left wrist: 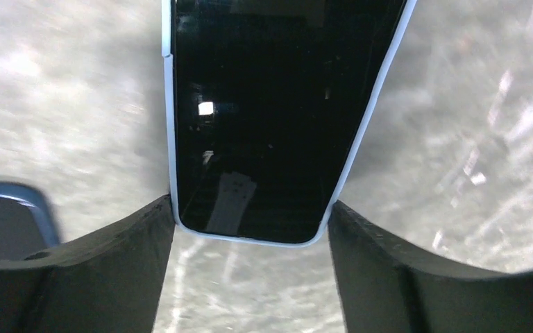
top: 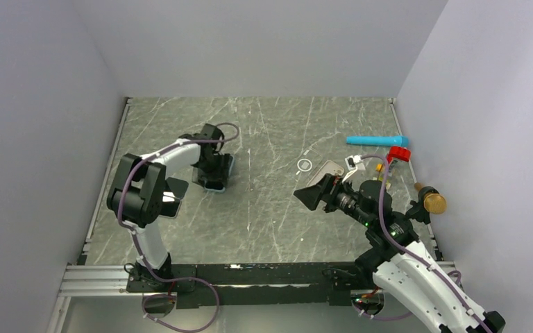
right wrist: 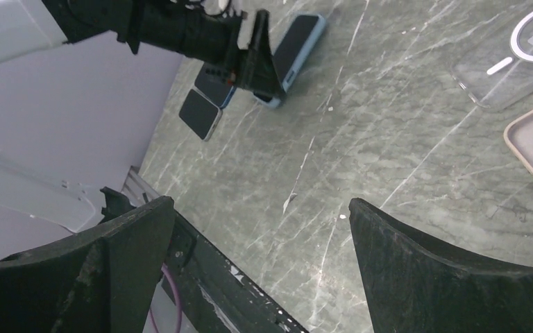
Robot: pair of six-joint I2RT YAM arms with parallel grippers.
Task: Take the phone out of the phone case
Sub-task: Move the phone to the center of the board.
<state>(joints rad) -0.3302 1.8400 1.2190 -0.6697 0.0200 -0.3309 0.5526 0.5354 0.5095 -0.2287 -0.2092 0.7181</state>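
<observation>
Phone (left wrist: 264,118): black glass face up, screen dark; we see only faint reflections in it.
Phone case (left wrist: 171,139): a thin pale-blue rim around the phone's edges, with the phone seated fully inside.
Pose: we see its rounded near end toward the left wrist camera. We cannot tell whether it lies flat or slightly raised.
Place: left half of the table (top: 271,208).
Hold: the left gripper (left wrist: 253,232) has a finger touching each long side of the case — right at the near corners.
</observation>
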